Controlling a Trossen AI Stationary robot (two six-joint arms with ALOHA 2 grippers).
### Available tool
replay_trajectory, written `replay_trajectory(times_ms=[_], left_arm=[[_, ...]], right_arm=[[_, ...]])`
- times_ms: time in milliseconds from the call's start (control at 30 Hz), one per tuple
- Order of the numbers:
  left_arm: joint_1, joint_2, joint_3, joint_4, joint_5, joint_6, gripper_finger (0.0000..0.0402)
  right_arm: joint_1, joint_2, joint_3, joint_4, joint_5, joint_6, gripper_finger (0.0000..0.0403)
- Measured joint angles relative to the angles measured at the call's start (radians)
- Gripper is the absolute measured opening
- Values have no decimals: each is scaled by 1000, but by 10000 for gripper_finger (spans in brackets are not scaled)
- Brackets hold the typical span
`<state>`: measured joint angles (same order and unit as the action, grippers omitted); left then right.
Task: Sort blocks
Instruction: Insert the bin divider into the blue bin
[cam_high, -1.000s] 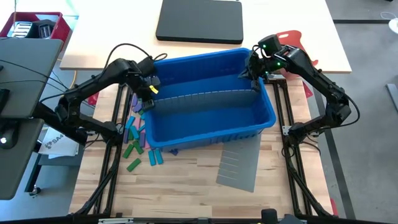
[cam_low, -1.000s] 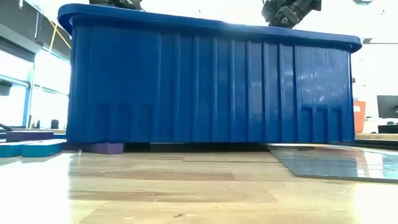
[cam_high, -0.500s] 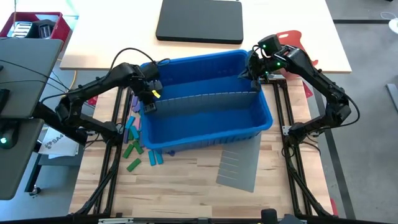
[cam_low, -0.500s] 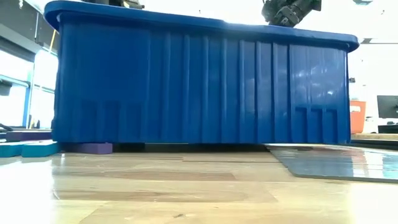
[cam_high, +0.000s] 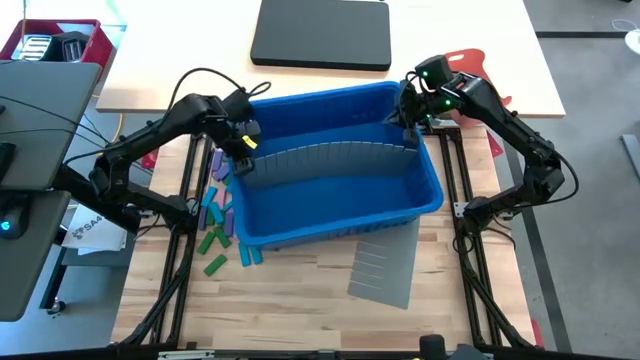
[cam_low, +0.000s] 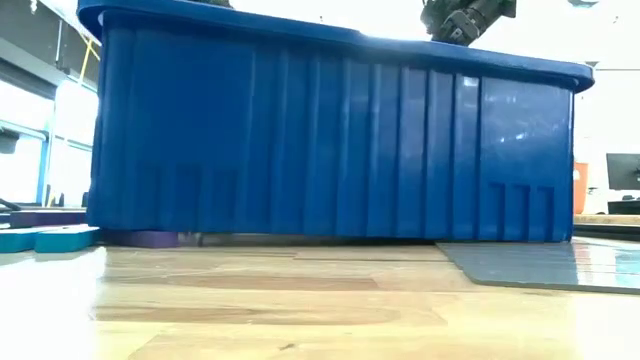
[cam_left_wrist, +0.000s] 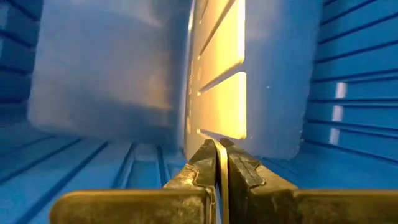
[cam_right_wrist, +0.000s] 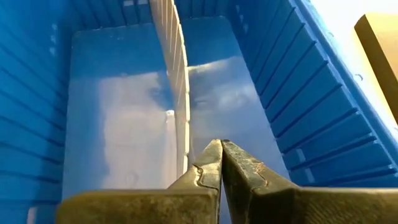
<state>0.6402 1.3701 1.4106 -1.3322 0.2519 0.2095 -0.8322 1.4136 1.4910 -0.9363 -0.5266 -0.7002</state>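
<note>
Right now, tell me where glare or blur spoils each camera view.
Low view: the window behind is blown out white above the big blue plastic bin, and the wooden tabletop nearest the lens is soft. Left wrist view: warm glare lights the grey slotted divider sheet, and the bin wall is hazy. Right wrist view: pale sheen on the bin floor.

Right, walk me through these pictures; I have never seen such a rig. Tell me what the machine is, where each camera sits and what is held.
Two dark robot arms work at a wooden table. One camera looks down at a slant, one sits at table-top height, and one rides on each wrist. A blue bin stands in the middle with a grey slotted divider upright inside. The left gripper has its fingers shut on one end of the divider. The right gripper is shut at the other end; whether it pinches the divider I cannot tell. Coloured blocks lie beside the bin, and a spare divider sheet lies in front.
</note>
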Motion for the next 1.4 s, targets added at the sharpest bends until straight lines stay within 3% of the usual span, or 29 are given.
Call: replay_trajectory(times_ms=[467,900,1167,1400], left_arm=[[2,0,6,136,178,0,2],[0,1,9,188,231,20,1],[-16,0,119,217,264,28,1],[-60,0,138,280,312,3,1]], right_arm=[[0,0,0,7,0,-13,4],[0,0,0,7,0,-15,4],[0,0,0,23,0,-20,4],[0,0,0,60,0,-41,4]])
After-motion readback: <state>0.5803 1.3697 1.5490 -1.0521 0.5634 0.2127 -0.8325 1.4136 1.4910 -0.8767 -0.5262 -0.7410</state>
